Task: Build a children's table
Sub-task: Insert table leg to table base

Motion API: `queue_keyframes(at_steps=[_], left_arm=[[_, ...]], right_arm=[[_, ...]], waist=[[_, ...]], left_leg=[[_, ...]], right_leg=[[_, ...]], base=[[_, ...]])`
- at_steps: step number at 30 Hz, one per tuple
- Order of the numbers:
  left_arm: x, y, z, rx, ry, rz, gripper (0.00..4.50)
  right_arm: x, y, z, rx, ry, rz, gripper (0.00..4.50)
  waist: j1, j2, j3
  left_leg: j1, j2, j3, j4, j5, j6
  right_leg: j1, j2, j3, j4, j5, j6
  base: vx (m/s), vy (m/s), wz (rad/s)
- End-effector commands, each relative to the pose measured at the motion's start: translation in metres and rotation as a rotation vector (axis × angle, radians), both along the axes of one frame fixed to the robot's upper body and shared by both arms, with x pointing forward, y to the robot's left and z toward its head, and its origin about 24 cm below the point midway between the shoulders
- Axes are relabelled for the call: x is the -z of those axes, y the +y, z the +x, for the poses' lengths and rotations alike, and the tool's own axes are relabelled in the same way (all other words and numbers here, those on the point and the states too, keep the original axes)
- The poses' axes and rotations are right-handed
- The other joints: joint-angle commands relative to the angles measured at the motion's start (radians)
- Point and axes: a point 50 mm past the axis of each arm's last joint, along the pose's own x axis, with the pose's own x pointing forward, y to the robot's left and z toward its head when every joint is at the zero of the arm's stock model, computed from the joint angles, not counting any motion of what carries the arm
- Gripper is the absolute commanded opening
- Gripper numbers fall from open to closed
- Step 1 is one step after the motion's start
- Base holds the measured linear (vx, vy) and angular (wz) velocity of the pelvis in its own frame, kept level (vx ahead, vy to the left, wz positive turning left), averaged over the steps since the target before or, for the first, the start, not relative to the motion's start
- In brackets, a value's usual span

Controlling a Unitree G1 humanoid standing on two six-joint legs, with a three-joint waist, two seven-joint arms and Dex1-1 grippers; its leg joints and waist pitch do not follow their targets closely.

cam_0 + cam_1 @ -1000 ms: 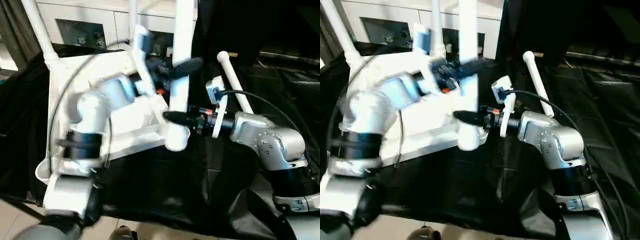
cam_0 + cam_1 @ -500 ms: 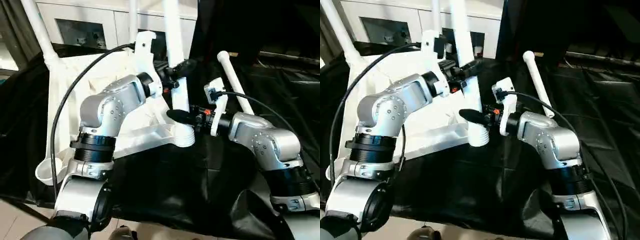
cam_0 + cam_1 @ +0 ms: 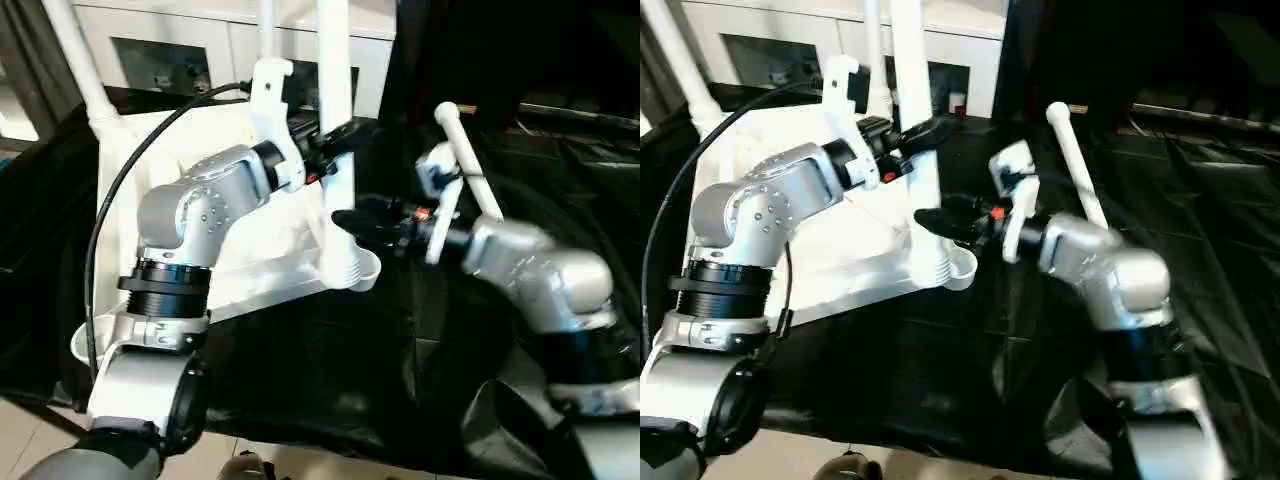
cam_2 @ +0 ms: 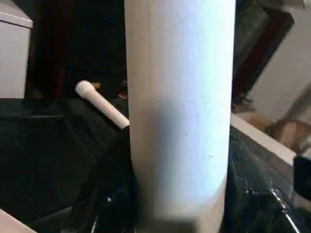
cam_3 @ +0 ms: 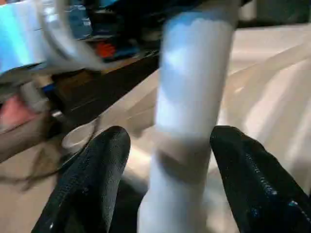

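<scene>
- While upright beside the near-right corner socket (image 3: 362,268) of the inverted table top (image 3: 215,175), leg (image 3: 334,110) clamped high on its shaft by left gripper (image 3: 335,138), fingers closed around it.
- Long axis near vertical, foot end just left of the socket, not seated.
- Right gripper (image 3: 362,222) just beside the lower shaft, fingers (image 5: 92,184) spread either side, gripping nothing.
- Right arm nearer the joint; likely push straight down along the axis.
- Spare leg (image 3: 470,165) lying on black cloth (image 3: 330,380) beyond.
</scene>
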Motion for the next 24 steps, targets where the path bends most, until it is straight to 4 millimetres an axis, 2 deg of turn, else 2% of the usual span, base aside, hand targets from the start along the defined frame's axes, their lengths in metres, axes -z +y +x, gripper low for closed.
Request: queue_keyframes(at_steps=[1, 4, 5, 8, 15, 21, 23, 24], left_arm=[[-0.014, -0.009, -0.003, 0.078, -0.052, 0.006, 1.84], [-0.017, -0.012, -0.006, 0.121, -0.059, -0.004, 1.84], [-0.018, -0.014, -0.008, 0.154, -0.061, -0.016, 1.84], [-0.02, -0.017, -0.013, 0.209, -0.066, -0.035, 1.83], [-0.022, -0.019, -0.017, 0.254, -0.082, -0.049, 1.82], [-0.021, -0.02, -0.019, 0.276, -0.088, -0.052, 1.82], [-0.022, -0.021, -0.019, 0.282, -0.091, -0.055, 1.82], [-0.022, -0.021, -0.02, 0.288, -0.092, -0.057, 1.82]], right_arm=[[-0.003, 0.001, -0.006, -0.086, 0.019, 0.003, 3.29], [0.0, 0.001, -0.007, -0.096, 0.033, -0.007, 3.66], [0.002, 0.001, -0.007, -0.098, 0.046, -0.014, 3.66], [0.007, 0.003, -0.007, -0.103, 0.066, -0.032, 3.77], [0.008, 0.005, -0.004, -0.099, 0.078, -0.033, 3.77], [0.007, 0.006, -0.002, -0.093, 0.081, -0.022, 3.77], [0.008, 0.006, -0.002, -0.093, 0.082, -0.022, 3.43], [0.008, 0.006, -0.002, -0.091, 0.082, -0.021, 3.43]], waist=[[-0.003, 0.002, -0.088], [-0.006, -0.005, -0.086], [-0.006, -0.007, -0.086], [-0.006, -0.004, -0.087], [-0.006, -0.008, -0.086], [-0.006, -0.008, -0.087], [-0.006, -0.007, -0.087], [-0.007, -0.007, -0.086]], left_leg=[[0.027, 0.058, -0.032, -0.069, -0.103, -0.003], [0.025, 0.056, -0.03, -0.068, -0.103, 0.0], [0.025, 0.055, -0.03, -0.067, -0.1, 0.001], [0.025, 0.057, -0.03, -0.067, -0.092, -0.002], [0.025, 0.057, -0.029, -0.067, -0.101, -0.001], [0.025, 0.056, -0.028, -0.066, -0.085, 0.002], [0.025, 0.056, -0.028, -0.066, -0.089, 0.001], [0.025, 0.056, -0.028, -0.066, -0.091, 0.0]], right_leg=[[0.055, -0.093, 0.054, -0.068, -0.092, -0.19], [0.055, -0.097, 0.054, -0.069, -0.104, -0.202], [0.055, -0.097, 0.054, -0.07, -0.11, -0.202], [0.054, -0.098, 0.053, -0.069, -0.121, -0.211], [0.052, -0.097, 0.053, -0.072, -0.14, -0.205], [0.053, -0.096, 0.054, -0.069, -0.118, -0.204], [0.053, -0.096, 0.054, -0.069, -0.125, -0.202], [0.053, -0.096, 0.054, -0.07, -0.13, -0.2]], base=[[0.0, 0.0, 0.0], [0.0, 0.0, 0.0], [0.0, 0.0, 0.0], [0.0, 0.0, 0.0], [0.0, 0.0, 0.0], [0.0, 0.0, 0.0], [0.0, 0.0, 0.0], [0.0, 0.0, 0.0]])
